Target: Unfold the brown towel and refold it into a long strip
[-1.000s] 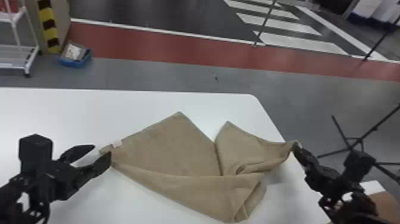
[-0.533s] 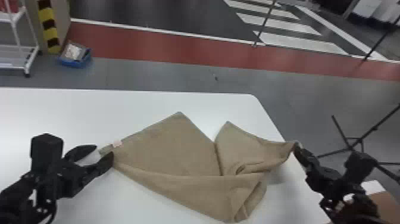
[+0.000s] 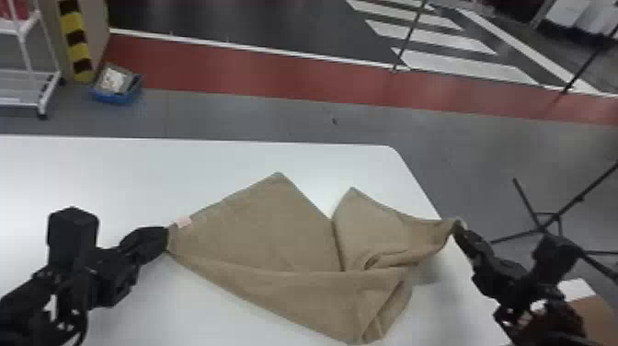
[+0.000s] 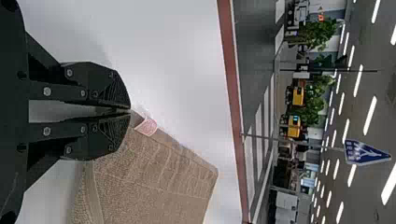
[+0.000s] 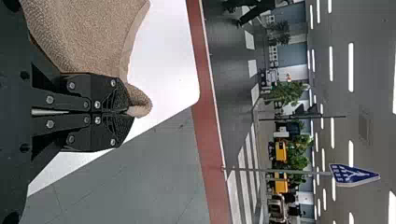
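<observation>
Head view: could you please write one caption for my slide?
The left gripper and right gripper pinch opposite ends of a partly folded brown towel over a white table.

The place looks like a large industrial hall or robotics test floor: grey flooring (image 3: 276,119) carries a red lane (image 3: 257,69) and white crossing stripes (image 3: 464,68) — almost a street indoors — with a blue road sign (image 4: 369,155), yellow-and-black hazard bands (image 3: 76,41), a wheeled rack (image 3: 27,87) and rows of ceiling strip lights (image 4: 369,115).
</observation>
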Tool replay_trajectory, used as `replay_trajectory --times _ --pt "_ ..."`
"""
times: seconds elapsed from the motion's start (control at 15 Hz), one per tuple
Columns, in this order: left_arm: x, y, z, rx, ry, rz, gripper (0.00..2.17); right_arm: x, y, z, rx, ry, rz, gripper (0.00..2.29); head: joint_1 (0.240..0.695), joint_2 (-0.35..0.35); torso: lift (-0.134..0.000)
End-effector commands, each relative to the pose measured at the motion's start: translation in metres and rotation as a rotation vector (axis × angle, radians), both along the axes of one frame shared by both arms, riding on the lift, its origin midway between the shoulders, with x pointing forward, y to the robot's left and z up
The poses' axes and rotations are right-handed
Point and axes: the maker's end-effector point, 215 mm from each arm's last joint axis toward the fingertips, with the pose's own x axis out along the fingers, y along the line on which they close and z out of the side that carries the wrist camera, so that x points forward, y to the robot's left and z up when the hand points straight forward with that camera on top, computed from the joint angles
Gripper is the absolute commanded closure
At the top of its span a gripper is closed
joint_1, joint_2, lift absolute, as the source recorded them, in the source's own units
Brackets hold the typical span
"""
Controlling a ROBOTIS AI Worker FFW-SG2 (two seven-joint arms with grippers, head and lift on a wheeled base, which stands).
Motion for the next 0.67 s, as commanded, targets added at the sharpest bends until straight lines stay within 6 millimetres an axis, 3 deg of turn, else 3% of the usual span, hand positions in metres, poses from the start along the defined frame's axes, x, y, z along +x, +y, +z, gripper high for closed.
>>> replay_trajectory --times 0.0,0.13,0.33,0.6 --pt "-0.005 -0.001 0.014 -0.012 -0.019 -0.008 1.92 0.001 0.003 -0.001 0.003 -0.001 0.004 1.5 0.695 -0.35 -0.123" --pt "-0.011 0.004 0.034 -0.044 -0.041 0.001 2.01 0.002 0.009 0.009 -0.006 -0.017 0.017 1.5 0.695 -0.35 -0.123" --pt "-0.026 0.031 0.053 -0.017 0.06 0.053 2.01 0.001 0.019 0.048 -0.048 -0.077 0.04 1.5 0.695 -0.35 -0.123" --pt "-0.032 0.082 0.141 -0.048 -0.088 0.172 2.01 -0.01 0.021 0.106 -0.078 -0.158 0.056 1.5 0.695 -0.35 -0.123"
